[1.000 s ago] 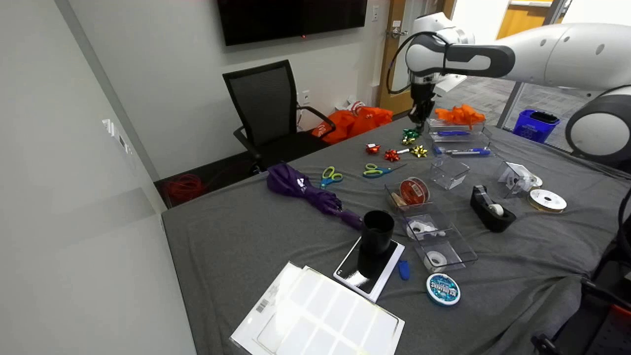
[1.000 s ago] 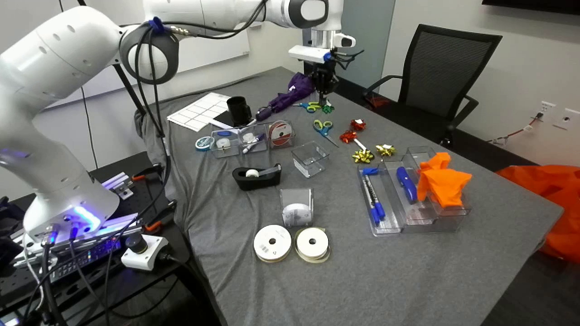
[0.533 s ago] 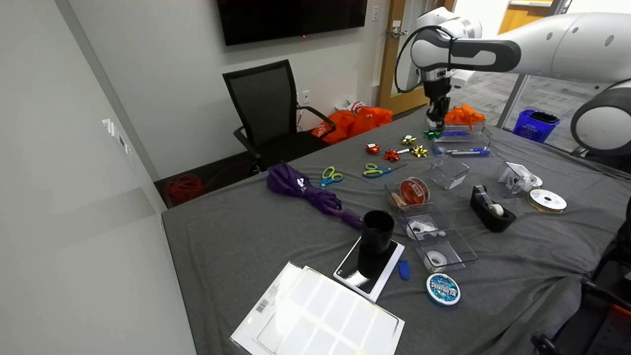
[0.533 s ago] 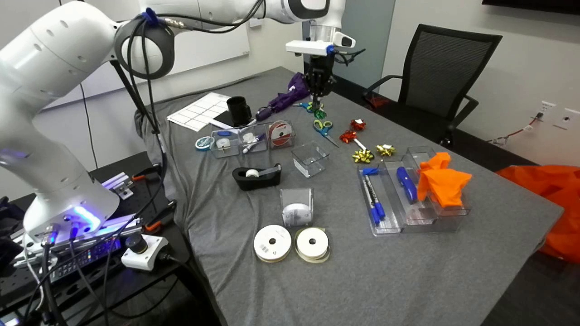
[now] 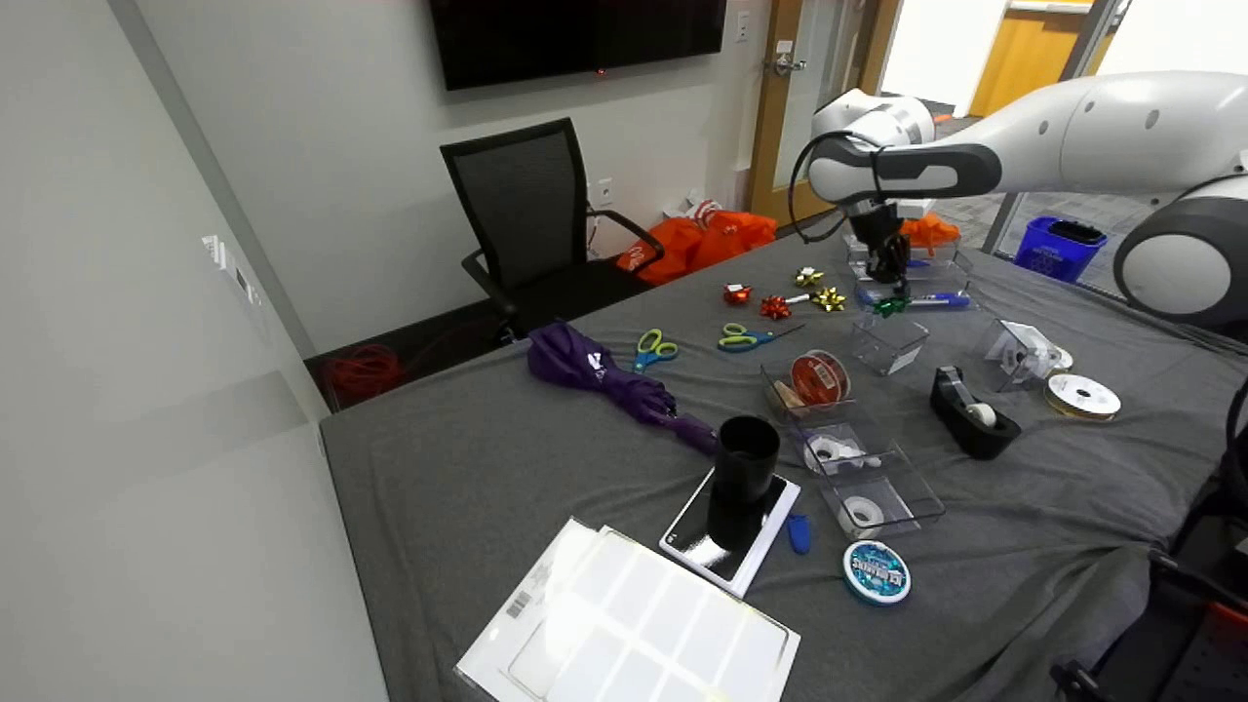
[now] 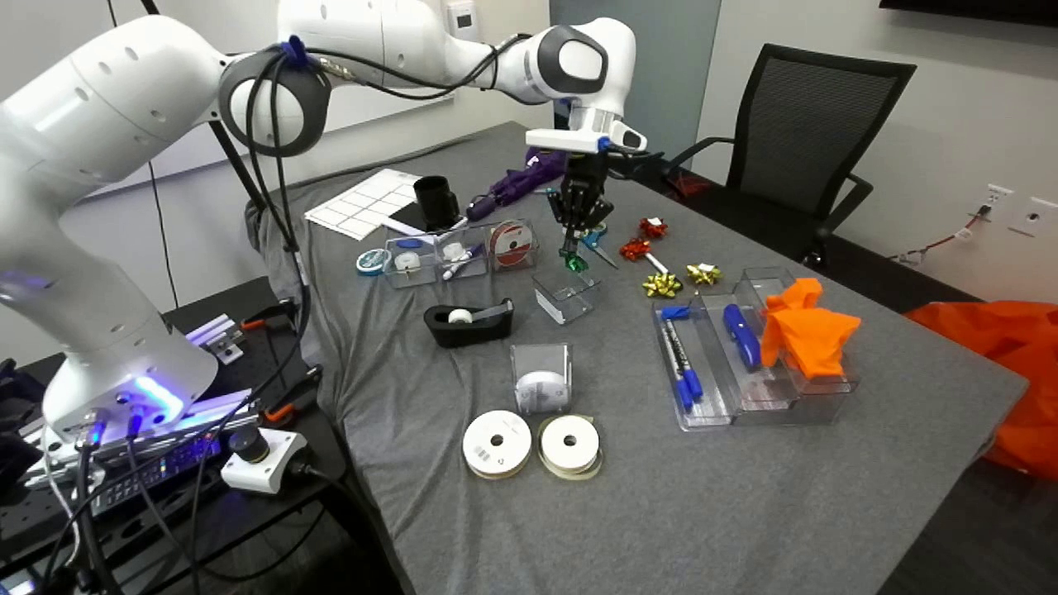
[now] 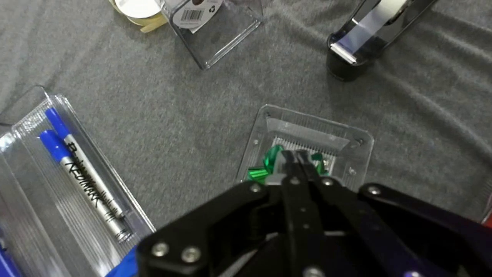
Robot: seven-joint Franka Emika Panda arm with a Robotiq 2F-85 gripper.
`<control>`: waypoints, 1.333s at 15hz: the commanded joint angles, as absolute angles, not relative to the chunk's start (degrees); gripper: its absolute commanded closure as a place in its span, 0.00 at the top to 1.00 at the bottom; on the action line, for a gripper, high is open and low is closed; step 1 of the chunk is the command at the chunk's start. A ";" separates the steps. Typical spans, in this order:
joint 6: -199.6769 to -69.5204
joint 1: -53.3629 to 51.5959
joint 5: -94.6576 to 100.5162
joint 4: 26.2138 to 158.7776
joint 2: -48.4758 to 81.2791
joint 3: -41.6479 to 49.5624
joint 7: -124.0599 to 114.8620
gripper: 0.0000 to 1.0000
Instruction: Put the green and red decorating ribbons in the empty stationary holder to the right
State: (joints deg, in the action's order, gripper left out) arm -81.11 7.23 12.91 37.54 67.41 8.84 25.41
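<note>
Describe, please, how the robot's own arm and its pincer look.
The arm is glossy white and rounded, with dark grey joint rings. Black cables run along it, passing a blue wrap. A bluish light glows at its white base. The pincer is black and angular, with silver screws.

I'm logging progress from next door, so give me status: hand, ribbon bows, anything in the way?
Hand shut on green bow, over the clear holder. Two red bows lying on the table. Nothing seen between green bow and holder.

Purple umbrella (image 5: 622, 382) near black mug (image 5: 746, 470); black tape dispenser (image 6: 471, 333).
</note>
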 commanded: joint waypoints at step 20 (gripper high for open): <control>-113.42 8.77 -0.03 41.23 68.65 4.91 10.92 1.00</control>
